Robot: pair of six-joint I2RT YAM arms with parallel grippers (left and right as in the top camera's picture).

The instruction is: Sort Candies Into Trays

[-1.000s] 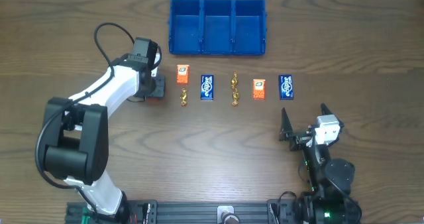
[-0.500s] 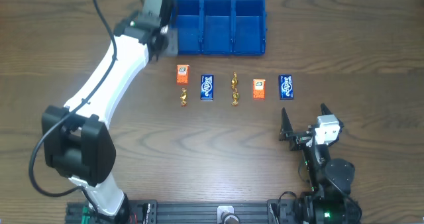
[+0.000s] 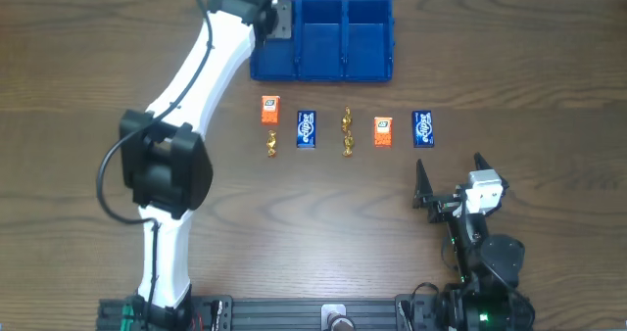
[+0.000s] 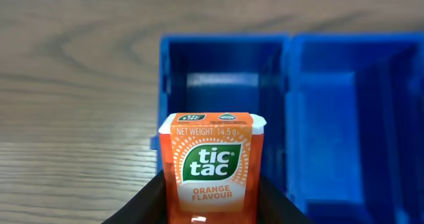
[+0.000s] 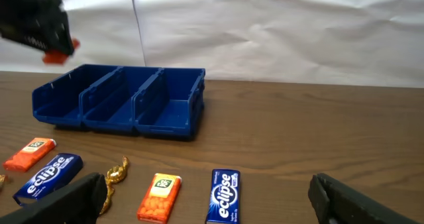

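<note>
At the left end of the blue tray (image 3: 321,73), the left gripper (image 4: 213,201) clamps an orange candy box (image 4: 213,164) upright.
The box hangs before the tray's left compartment. On the table (image 3: 549,67), in a row near the tray, lie two orange boxes (image 3: 269,109), two blue packs (image 3: 307,128) and three gold-wrapped candies (image 3: 347,120). The right gripper (image 3: 452,177) sits by its base, fingers spread, holding nothing.

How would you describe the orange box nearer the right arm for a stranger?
Find the blue tray, then the row laid before it. This orange box lies second from the row's right end, between two gold candies and a blue pack; the other tabletop orange box sits at the left end.
</note>
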